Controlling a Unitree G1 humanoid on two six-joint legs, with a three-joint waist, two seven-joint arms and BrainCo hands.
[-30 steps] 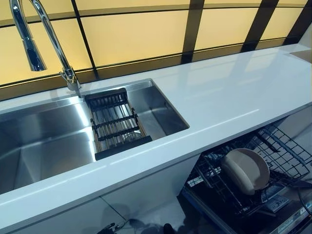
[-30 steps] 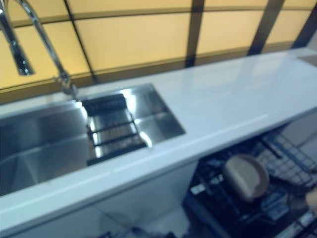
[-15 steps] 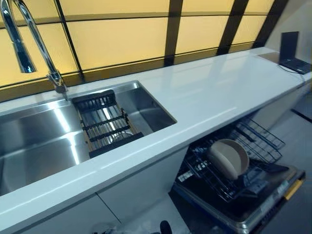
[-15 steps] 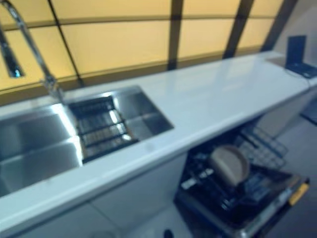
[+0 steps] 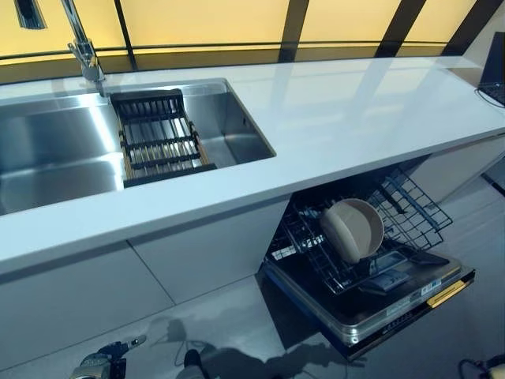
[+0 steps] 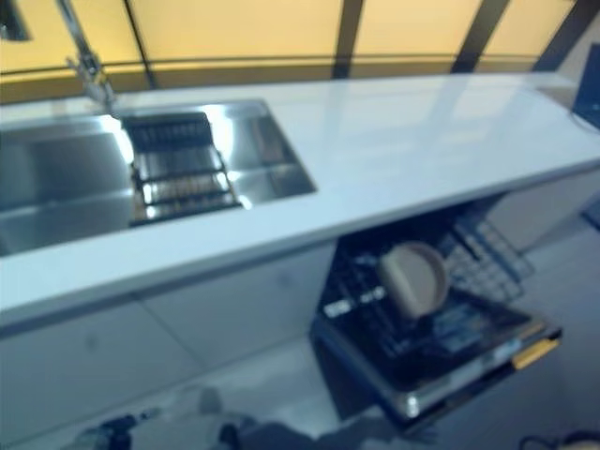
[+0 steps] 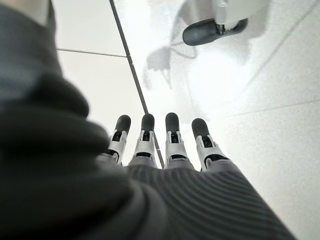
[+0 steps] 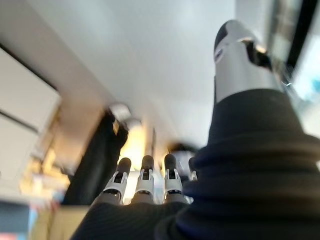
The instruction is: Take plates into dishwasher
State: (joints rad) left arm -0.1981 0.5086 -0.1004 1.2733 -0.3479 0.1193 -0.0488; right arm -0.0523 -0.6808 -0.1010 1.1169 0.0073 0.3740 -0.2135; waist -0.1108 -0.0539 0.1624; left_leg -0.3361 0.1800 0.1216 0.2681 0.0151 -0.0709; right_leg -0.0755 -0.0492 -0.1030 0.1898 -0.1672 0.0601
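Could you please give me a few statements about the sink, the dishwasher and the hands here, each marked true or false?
1. The dishwasher door is closed. False: it is folded down, with the rack pulled out.
2. A beige plate stands on edge in that rack. True.
3. The left hand holds a plate. False: its fingers are straight over the floor and hold nothing.
4. A slatted drainer sits in the sink. True.
5. Plates are stacked on the white counter. False: none show on it.
6. The right hand is open. True.
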